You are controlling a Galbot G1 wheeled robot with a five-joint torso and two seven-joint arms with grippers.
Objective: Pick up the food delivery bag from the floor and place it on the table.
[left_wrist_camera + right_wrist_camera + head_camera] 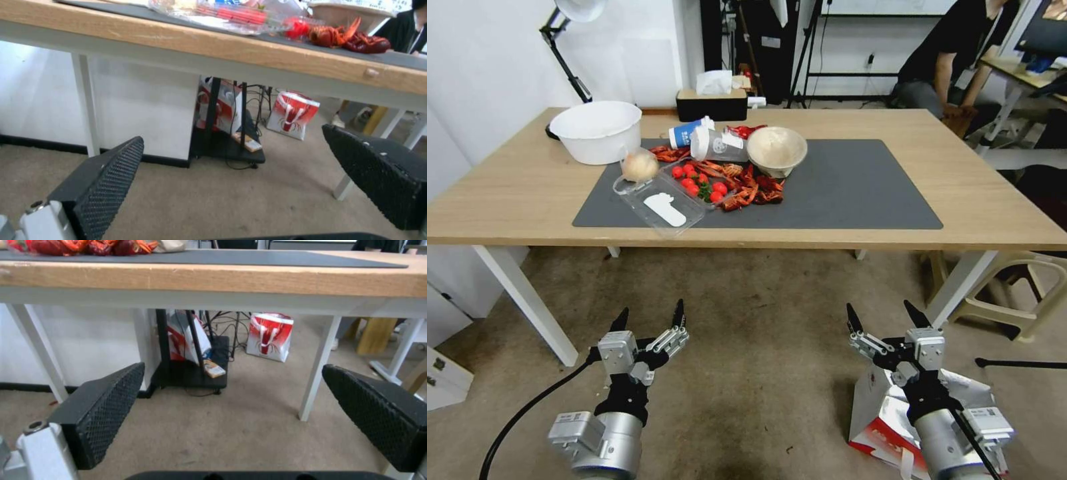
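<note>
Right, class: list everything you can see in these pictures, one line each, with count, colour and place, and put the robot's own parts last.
Food delivery bag: one, white and red, on the floor under the right arm.
Table: one, light wood with white legs, ahead.
Mat: one, dark grey, on the table.
Bowls: two, one white, table's left, one beige, on the mat.
Crayfish: several, red, on the mat.
Tomatoes: several, red, in a clear tray.
Tissue box: one, black, table's far edge.
Left gripper: open, above the floor.
Right gripper: open, above the bag.

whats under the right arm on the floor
The food delivery bag stands on the floor, white with red edges, below the right gripper, whose fingers are open. The arm covers most of its top, so its opening and contents cannot be seen.
</note>
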